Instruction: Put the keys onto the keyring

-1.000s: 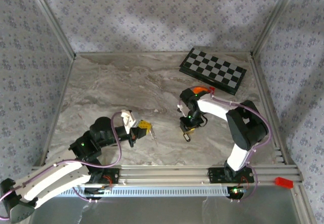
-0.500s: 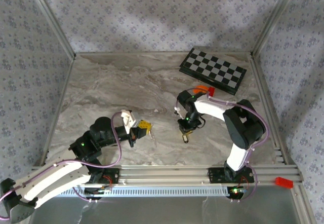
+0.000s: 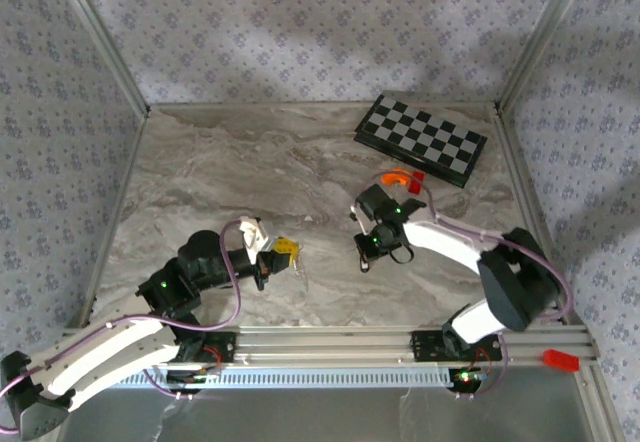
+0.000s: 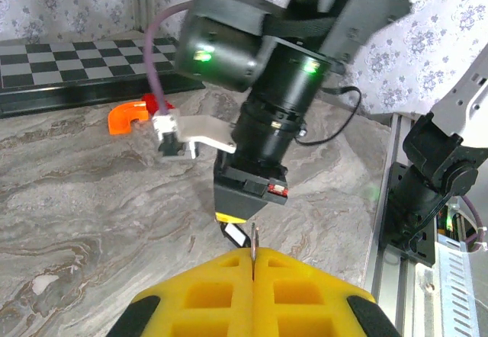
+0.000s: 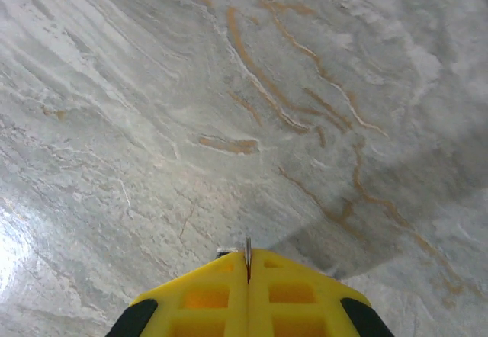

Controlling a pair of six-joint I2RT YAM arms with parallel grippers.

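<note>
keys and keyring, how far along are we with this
Done: each pincer seems to have picked something up. The left pincer is shut on a thin metal strip; the right pincer is shut on a metal sliver. Which is key and which is ring cannot be told. In hand: the pincers stand apart above the table. Left: bringing them together and threading; nothing looks joined yet.

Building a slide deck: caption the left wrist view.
Left jaws, shut on a thin metal strip, face the right arm over the table; orange piece and chessboard behind.
</note>
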